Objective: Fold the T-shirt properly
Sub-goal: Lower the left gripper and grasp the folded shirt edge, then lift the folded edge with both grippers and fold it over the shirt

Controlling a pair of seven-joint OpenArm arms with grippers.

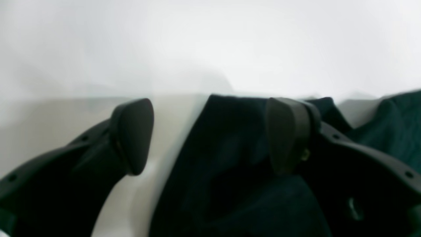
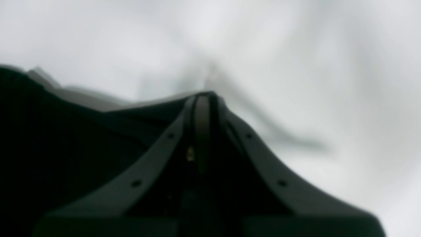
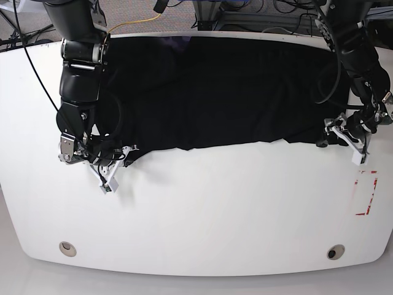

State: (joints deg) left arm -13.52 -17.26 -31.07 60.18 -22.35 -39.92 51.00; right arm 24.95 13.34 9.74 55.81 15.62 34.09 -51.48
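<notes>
Base view, near edge: bare white table with two round metal inserts close to the front rim and a red dashed rectangle mark at the view's right.

Mid table: the T-shirt is lying spread as a wide black band across the far half of the table, its near hem running roughly level from one arm to the other, wrinkled in places.

The right hand is sitting at the view's left, low on the table at the shirt's near corner. In the right wrist view its fingers are pressed together, with black cloth bunching along the left of that frame; whether fabric is caught between the tips is not resolvable, the picture being blurred.

The left hand is sitting at the view's right by the shirt's other near corner. Its fingers are standing spread apart. One is over bare table, the other over the dark cloth edge; nothing is pinched between them.

Far edge: the shirt is reaching the table's back rim; cables and floor are lying beyond.
</notes>
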